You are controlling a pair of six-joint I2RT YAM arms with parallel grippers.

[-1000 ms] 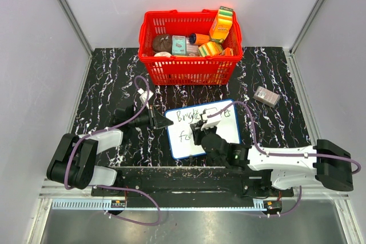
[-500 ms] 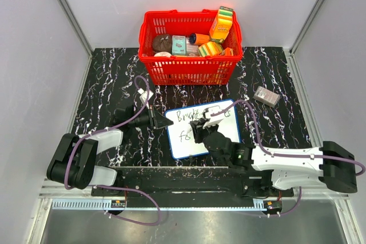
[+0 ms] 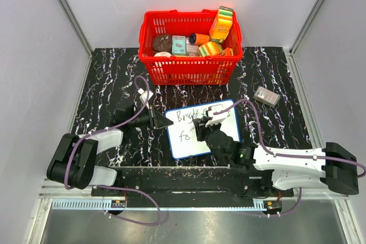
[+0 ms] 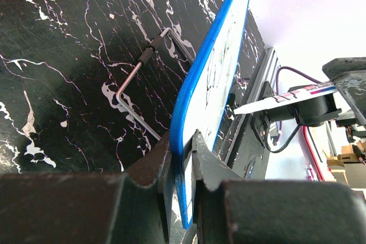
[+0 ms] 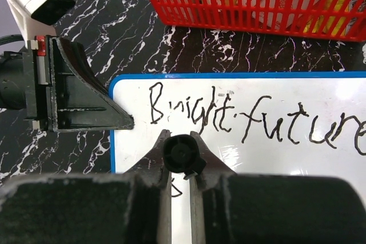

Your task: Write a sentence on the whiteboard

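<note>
Marker point(image 5: 180, 152) slightly rightward; one whiteboard point(image 3: 186, 149); one sentence point(image 5: 251, 121)

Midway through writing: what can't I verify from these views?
- Second line of the sentence: top view, right arm covers everything after "fo"; right wrist view, right gripper blocks it.
- End of "futures": cut by right wrist frame edge.
- Whether the marker tip touches the whiteboard: left wrist view, edge-on, unclear.

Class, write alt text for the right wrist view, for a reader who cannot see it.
The right tool, shut on a black marker, is poised over a blue-rimmed whiteboard with black lettering reading "Bright future". The left tool clamps the board's left edge; a red basket stands behind on the black marbled table.
</note>
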